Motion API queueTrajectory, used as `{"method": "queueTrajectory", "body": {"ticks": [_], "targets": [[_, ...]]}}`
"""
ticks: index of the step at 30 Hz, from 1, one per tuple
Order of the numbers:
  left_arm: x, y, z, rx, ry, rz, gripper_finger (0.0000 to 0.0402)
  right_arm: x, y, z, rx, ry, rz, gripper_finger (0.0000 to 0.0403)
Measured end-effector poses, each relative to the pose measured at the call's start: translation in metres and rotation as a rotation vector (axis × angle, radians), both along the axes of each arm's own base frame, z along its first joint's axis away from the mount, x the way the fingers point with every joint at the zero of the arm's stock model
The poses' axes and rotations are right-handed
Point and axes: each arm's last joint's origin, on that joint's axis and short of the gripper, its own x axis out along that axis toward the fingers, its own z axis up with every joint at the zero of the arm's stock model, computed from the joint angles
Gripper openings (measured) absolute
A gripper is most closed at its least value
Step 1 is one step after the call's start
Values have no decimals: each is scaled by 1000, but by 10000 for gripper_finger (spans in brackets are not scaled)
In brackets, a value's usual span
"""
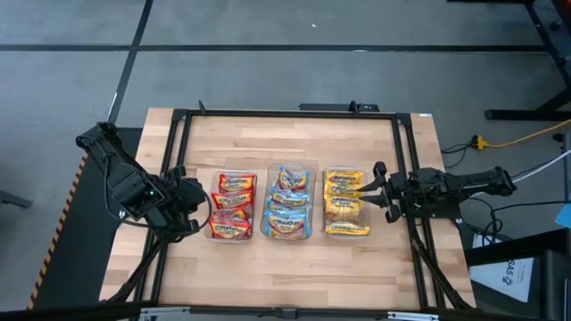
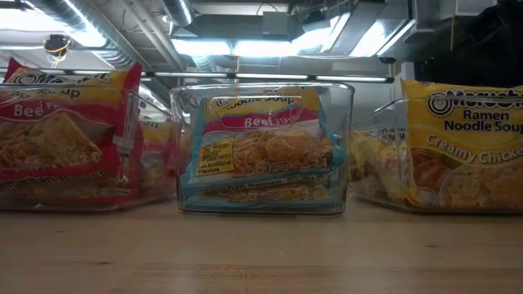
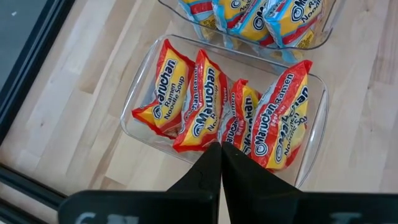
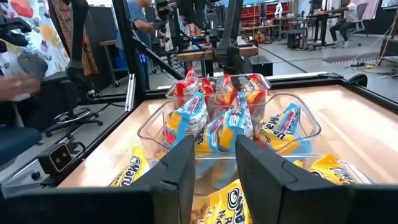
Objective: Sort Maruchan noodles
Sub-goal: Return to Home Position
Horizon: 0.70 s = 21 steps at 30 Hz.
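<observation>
Since the Maruchan noodles (image 1: 290, 203) sit sorted in 3 tubs (image 2: 347, 139), I judge only homing is left: left gripper (image 3: 221, 146), fingers together, over the reds (image 3: 168, 93); right gripper (image 4: 214, 146), fingers apart, beside the yellows (image 1: 344, 203); both lift clear.

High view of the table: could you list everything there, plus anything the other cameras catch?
Clear rectangular plastic tubs: three, see-through, side by side mid-table.
Red-orange crinkly plastic ramen packets: about four, left tub.
Blue-trimmed ramen packets: several, middle tub.
Yellow ramen packets: several, right tub.
Light wooden table: one, under everything.
People: at least two, in the room beyond.
Left gripper: one, dark, shut, beside the left tub.
Right gripper: one, dark, open, beside the right tub.
</observation>
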Motion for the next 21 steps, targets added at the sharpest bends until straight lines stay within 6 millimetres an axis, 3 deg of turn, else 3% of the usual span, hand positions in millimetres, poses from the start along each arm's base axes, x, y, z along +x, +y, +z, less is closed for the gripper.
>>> {"method": "queueTrajectory", "body": {"ticks": [10, 14, 16, 21], "targets": [[5, -1, -1, -22, -61, 43, 6, 0, 0, 0, 2, 0, -2, 115], [13, 6, -13, 159, -446, 35, 6, 0, 0, 0, 2, 1, -2, 115], [11, 8, -22, 119, -597, -53, 6, 0, 0, 0, 2, 1, -3, 115], [-5, 25, -66, -30, -934, -421, 6, 0, 0, 0, 2, 1, -3, 115]]}}
